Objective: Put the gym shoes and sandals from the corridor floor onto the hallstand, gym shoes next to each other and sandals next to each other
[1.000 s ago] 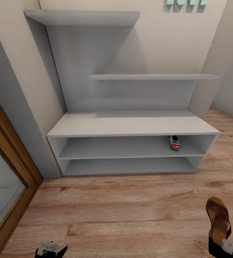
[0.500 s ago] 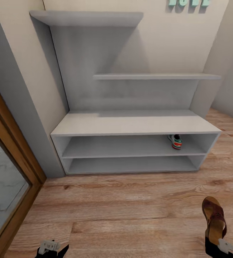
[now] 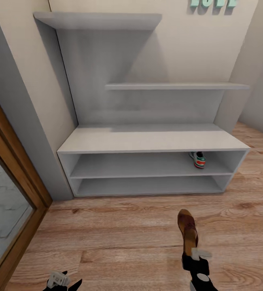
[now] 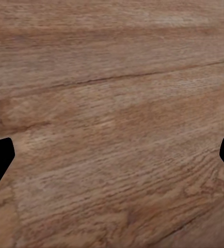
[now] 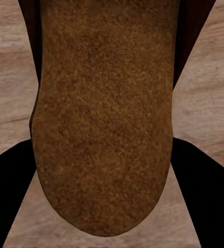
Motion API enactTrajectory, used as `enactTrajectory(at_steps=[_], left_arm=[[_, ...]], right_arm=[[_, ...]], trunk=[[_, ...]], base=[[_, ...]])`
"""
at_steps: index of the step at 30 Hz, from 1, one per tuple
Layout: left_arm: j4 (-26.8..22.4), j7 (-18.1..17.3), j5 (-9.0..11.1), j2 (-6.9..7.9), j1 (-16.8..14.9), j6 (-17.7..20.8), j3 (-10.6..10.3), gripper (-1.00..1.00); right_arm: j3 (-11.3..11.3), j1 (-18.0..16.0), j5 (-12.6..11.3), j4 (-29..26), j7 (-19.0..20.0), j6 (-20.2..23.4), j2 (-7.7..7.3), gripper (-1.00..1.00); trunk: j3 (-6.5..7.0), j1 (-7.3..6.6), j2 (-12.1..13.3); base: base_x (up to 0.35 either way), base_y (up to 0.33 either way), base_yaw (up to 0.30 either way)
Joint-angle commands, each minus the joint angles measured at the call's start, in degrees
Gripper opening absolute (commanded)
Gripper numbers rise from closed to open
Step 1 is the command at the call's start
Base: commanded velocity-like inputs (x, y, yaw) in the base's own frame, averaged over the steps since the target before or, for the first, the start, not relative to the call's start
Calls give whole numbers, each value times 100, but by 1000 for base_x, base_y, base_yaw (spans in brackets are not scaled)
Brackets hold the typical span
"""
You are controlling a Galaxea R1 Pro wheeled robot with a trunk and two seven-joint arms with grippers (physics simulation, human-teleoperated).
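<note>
Since a moment ago the right claw point(image 3: 193, 254) has swung inward toward 6 o'clock, pinching the sandal point(image 3: 187, 231) at its heel. Its long axis points to 12 o'clock, toe toward the hallstand point(image 3: 147, 141), above the floor point(image 3: 119, 238). Left claw point(image 4: 112, 155) spread.

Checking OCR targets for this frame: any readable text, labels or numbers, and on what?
Teal wall letters above the hallstand: cut off by the top edge of the head view, only the lower halves show; cannot be read for sure.
Gym shoe in the upper slot: any label too small to read.
Sandal in the right pincer: no text visible.
</note>
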Motion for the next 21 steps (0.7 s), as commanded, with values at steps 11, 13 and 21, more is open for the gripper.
enactTrajectory(at_steps=[11,13,21], left_arm=[[-1,-49,-63,-1,-3,-63,41,100],[-1,-53,-62,1,-3,-64,41,100],[-1,-67,-61,3,-3,-65,41,100]], right_arm=[[517,-600,324,-992,-1168,2085,798,-100],[786,-784,326,-1036,-1309,2237,798,-100],[1206,-1531,296,-1091,-2102,2606,798,-100]], trunk=[[-5,-1,-2],[-5,-1,-2],[-5,-1,-2]], base=[[0,0,0],[0,0,0],[0,0,0]])
